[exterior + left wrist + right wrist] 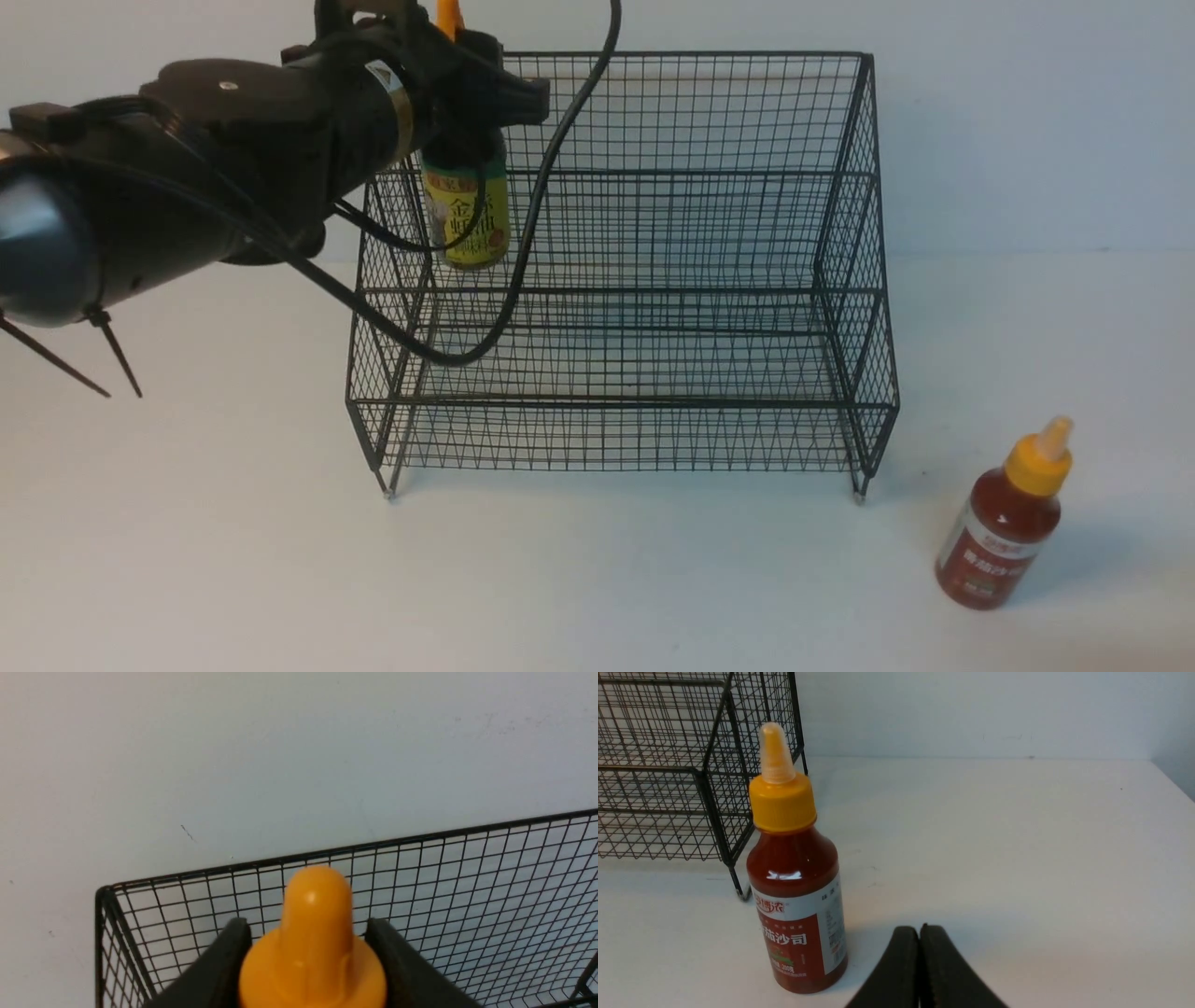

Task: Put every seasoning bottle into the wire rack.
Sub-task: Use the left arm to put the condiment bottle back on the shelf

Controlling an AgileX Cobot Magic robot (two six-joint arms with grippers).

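My left gripper [467, 103] is shut on the brown-sauce seasoning bottle [467, 217] with the yellow-green label, holding it upright by its top over the left end of the black wire rack [840, 243]. Its orange cap [313, 947] fills the gap between the two black fingers [224, 961], with the rack's grid back [467, 882] behind. The red-sauce seasoning bottle [1004, 523] stands on the table right of the rack. In the right wrist view that bottle [796, 891] stands beside the rack's corner [714, 779]; my right gripper [919, 933] is shut, empty, just beside it.
The rack's tiers hold nothing. A black cable [523, 233] from the left arm hangs in front of the rack's left part. White wall [1027, 112] rises directly behind the rack. The table's right edge [1174, 781] shows in the right wrist view.
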